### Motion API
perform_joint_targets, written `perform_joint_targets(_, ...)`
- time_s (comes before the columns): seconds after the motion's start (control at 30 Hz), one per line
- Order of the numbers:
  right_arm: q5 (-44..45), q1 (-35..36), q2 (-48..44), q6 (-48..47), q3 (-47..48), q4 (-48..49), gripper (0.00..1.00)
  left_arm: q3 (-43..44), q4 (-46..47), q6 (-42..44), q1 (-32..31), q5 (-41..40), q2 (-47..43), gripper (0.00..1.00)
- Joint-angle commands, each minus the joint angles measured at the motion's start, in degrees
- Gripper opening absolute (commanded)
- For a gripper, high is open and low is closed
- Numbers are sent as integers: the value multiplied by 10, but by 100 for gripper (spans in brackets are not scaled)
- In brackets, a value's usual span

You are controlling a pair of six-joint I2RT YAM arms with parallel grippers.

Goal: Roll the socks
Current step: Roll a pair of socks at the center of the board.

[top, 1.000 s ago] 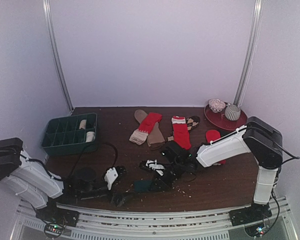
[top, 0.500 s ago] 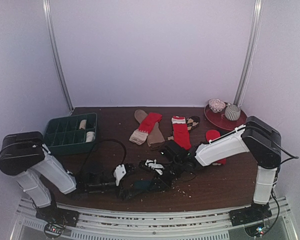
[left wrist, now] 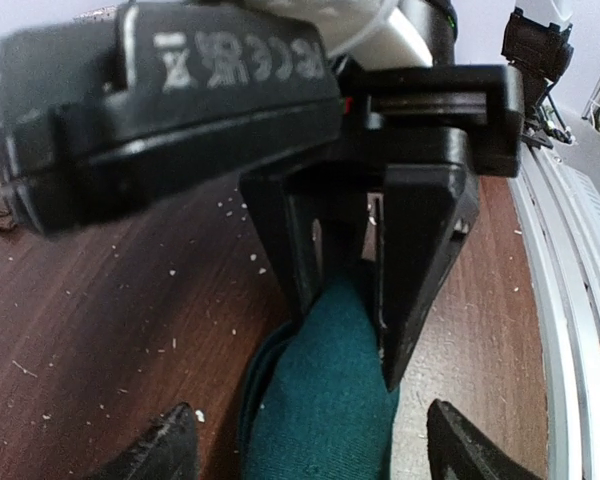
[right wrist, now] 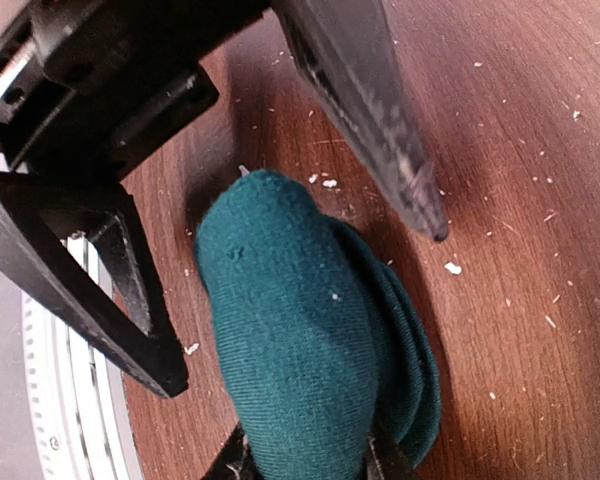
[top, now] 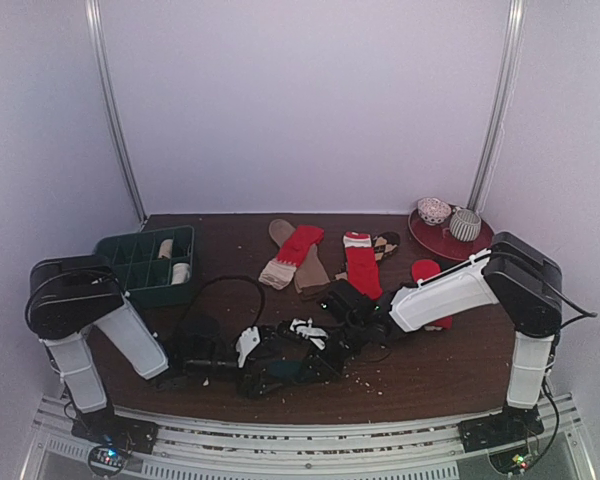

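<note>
By the near edge of the table (top: 430,375), about midway along it, the teal sock (right wrist: 300,340) lay bunched into a fat, loose bundle. The right gripper (right wrist: 305,465) had it pinched between its fingers, clamped low on the fabric. The left gripper (left wrist: 312,415) faced it from the other side with its fingers spread wide, one on either side of the bundle and not touching the cloth that I could see.

To my eye the roll was only half made: folded layers bulged out on one side. I would have had the left gripper close on that loose side before the right one let go, then tuck the edge in slowly, since so soft a bundle would likely spring open if released all at once.

Toward the far edge, two red socks (top: 362,262) with pale cuffs and a brown sock (top: 310,275) lay flat. The dark green compartment tray (top: 145,235) sat by the left edge, pale rolls (top: 165,248) in it, and a red plate (top: 428,240) with rolled bundles stood in the far right corner.
</note>
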Motion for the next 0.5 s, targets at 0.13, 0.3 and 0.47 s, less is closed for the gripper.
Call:
perform_joint_targets(0.13,41,10,65,8,-44,-143,25,12,46,-34,9,27,37,75)
perform_joint_targets(0.3,44,10,67,9,-42,-146,26,16,52,-42,15,42,50,71)
perform_joint_targets(0.47,47,9,68,10,-40,-150,25,12,81,-66,28,74,56,70)
